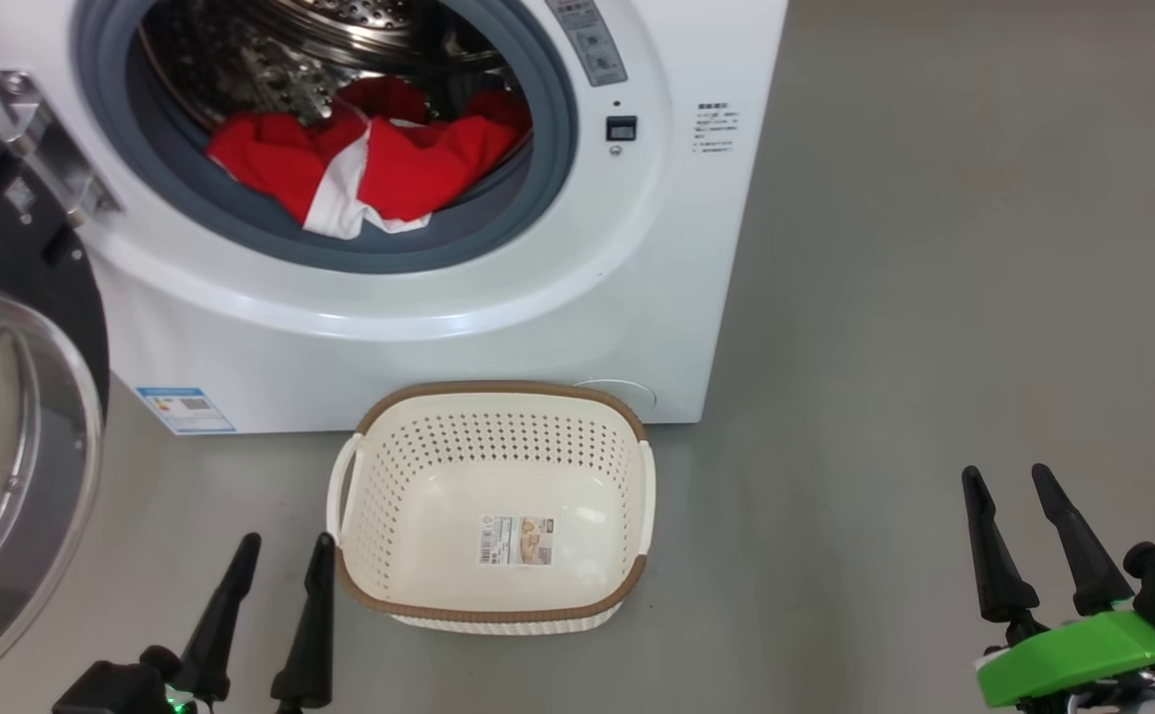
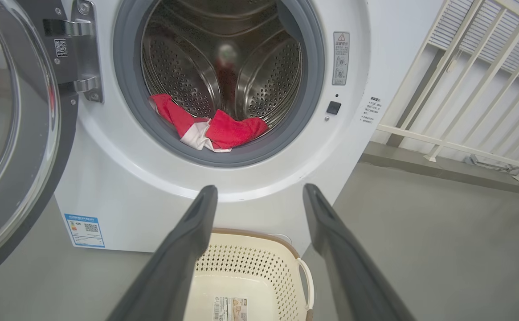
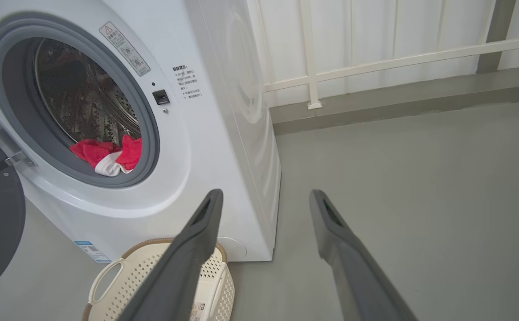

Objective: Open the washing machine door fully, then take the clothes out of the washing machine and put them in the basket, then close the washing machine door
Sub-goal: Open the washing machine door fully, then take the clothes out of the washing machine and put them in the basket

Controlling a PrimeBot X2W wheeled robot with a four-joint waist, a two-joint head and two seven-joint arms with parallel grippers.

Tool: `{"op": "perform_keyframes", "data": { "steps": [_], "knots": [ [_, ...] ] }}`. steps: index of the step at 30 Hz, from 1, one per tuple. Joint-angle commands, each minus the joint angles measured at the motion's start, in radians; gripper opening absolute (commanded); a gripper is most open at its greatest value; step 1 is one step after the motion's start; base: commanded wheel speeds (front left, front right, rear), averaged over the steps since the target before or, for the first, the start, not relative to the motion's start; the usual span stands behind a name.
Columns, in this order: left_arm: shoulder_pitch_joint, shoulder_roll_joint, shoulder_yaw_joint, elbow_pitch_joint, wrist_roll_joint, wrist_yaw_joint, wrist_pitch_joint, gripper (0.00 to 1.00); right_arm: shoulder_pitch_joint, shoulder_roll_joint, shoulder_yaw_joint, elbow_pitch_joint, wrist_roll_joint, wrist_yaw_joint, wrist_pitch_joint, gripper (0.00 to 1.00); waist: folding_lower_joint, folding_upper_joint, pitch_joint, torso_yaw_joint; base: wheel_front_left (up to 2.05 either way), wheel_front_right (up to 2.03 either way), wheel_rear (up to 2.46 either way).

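Right, door (image 1: 12,416) stands wide open on my left, so I judge step one done. The clothes-out step is in hand, not yet begun.

Clothes (image 1: 379,164) sit low at the front of the drum (image 2: 223,67), with a red-and-white fold draped onto the grey rubber ring (image 1: 408,253) of the washing machine (image 1: 498,337). Basket (image 1: 503,387) is on the floor (image 1: 934,297) just in front of the machine, with a label sticker (image 1: 516,540) on its bottom.

Left pincer (image 1: 287,543) is open, holding nothing, just beside the basket's near-left corner. Right pincer (image 1: 1006,476) is open too, nothing in it, well apart to the right.

Next move calls for raising one arm through the ring, coming down on the front fold and pinching enough cloth to drag the bundle out, clear of the hinge (image 1: 42,139).

Unknowns:
- Door is cut off at the frame edge, so full swing is unconfirmed.
- Drum back is dim in the right wrist view.
- Can't tell the garment count, or whether anything lies behind the pile.
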Motion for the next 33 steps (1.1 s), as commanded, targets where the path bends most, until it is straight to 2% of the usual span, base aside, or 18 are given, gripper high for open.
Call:
{"op": "perform_keyframes", "data": {
  "steps": [1, 12, 23, 33],
  "knots": [
    [-0.018, 0.024, 0.023, -0.031, -0.006, -0.005, -0.005, 1.0, 0.01, -0.013, 0.012, -0.028, 0.003, 0.005, -0.006, 1.0, 0.0, 0.0, 0.001, -0.015, 0.0, 0.0, 0.0],
    [-0.019, 0.026, 0.003, -0.033, -0.035, -0.005, -0.005, 1.0, 0.028, -0.013, -0.005, -0.034, 0.001, 0.005, -0.006, 1.0, 0.0, 0.0, -0.008, -0.037, 0.0, 0.0, 0.0],
    [-0.033, 0.05, -0.001, -0.02, -0.055, -0.005, -0.005, 1.0, 0.028, -0.013, 0.007, -0.035, -0.004, 0.005, -0.006, 1.0, 0.0, 0.0, -0.012, -0.024, 0.0, 0.0, 0.0],
    [-0.049, 0.046, 0.006, -0.016, -0.067, -0.005, -0.005, 1.0, 0.015, -0.014, 0.014, -0.035, -0.004, 0.005, -0.006, 1.0, 0.0, 0.0, -0.001, -0.022, 0.38, -0.42, 0.04]
  ]
}}
